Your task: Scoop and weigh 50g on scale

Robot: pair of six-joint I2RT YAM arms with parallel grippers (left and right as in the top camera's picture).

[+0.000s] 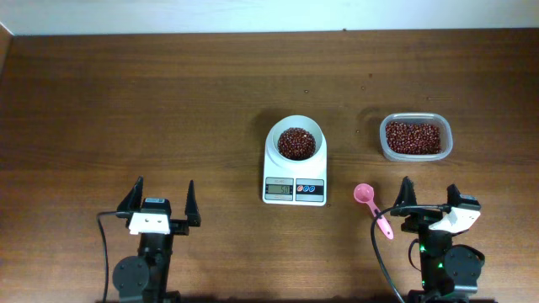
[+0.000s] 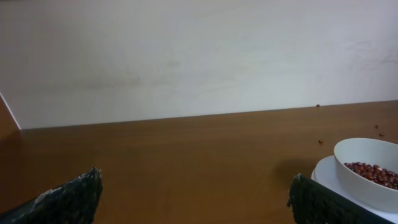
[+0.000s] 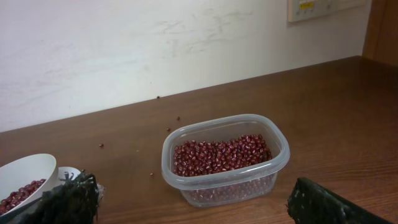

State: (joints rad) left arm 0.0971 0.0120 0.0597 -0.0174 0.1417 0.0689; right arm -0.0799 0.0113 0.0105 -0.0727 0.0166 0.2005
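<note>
The white scale (image 1: 294,190) sits mid-table, its round white bowl (image 1: 296,139) holding red beans. That bowl (image 2: 368,171) shows at the right of the left wrist view, and again as the bowl (image 3: 23,180) at the left of the right wrist view. A pink scoop (image 1: 373,208) lies on the table right of the scale, by my right gripper (image 1: 430,192), which is open and empty. My left gripper (image 1: 160,195) stands open near the front left, holding nothing. Black fingertips (image 2: 74,199) frame bare wood.
A clear plastic tub (image 1: 415,136) of red beans stands at the right; the same tub (image 3: 225,158) lies just ahead of my right gripper. A few stray beans (image 3: 101,146) lie on the wood. A wall runs along the table's far edge.
</note>
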